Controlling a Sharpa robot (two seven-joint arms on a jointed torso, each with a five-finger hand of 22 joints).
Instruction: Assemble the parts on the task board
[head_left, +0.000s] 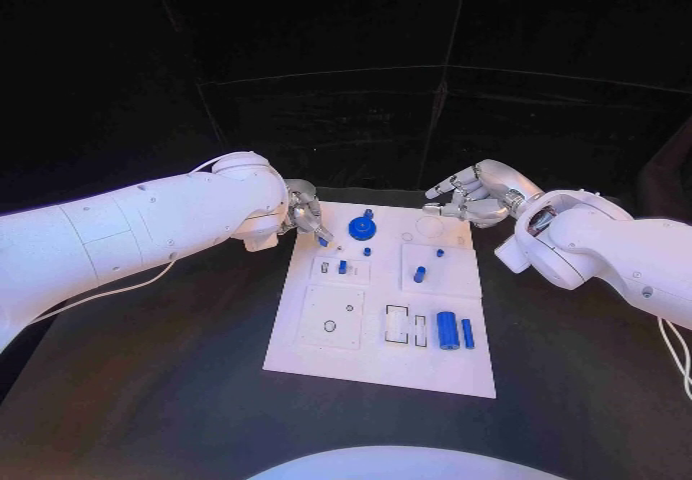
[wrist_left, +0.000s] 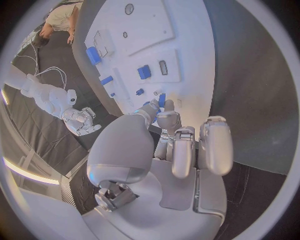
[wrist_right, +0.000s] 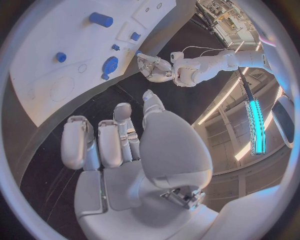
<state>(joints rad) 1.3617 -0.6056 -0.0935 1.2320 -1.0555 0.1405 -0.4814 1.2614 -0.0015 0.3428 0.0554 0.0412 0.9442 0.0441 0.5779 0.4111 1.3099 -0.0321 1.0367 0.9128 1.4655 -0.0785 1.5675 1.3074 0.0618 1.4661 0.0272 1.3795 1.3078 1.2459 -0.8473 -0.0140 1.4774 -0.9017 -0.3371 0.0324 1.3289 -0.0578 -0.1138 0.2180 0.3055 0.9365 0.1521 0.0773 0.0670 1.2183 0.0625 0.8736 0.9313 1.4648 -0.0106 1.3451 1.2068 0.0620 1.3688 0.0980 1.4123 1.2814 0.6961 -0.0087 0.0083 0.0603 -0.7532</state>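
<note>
The left hand (head_left: 306, 219) sits at the far left corner of the board (head_left: 325, 350), and from the head view its fingertips hide whatever lies under them; whether they touch the board cannot be told. In the left wrist view the same hand (wrist_left: 181, 145) has its fingers curled forward over the board's edge with a small blue part at the fingertips, which it most likely holds. The right hand (head_left: 464, 200) hovers just off the far right corner, fingers apart and loosely bent, grasping nothing; the right wrist view shows it (wrist_right: 119, 145) above the dark desk (head_left: 173, 400) beside the board's edge.

The board is a white plate lying flat in the middle of the desk, marked with outlined squares and recesses. A round blue disc (head_left: 361, 227) sits near its far edge, just beside the left hand. A blue cylinder (head_left: 449, 329) lies near the near right side with a thinner blue bar (head_left: 469, 334) just beside it. Small blue pegs (head_left: 420, 273) stand around the middle; their exact shapes are too small to tell.
</note>
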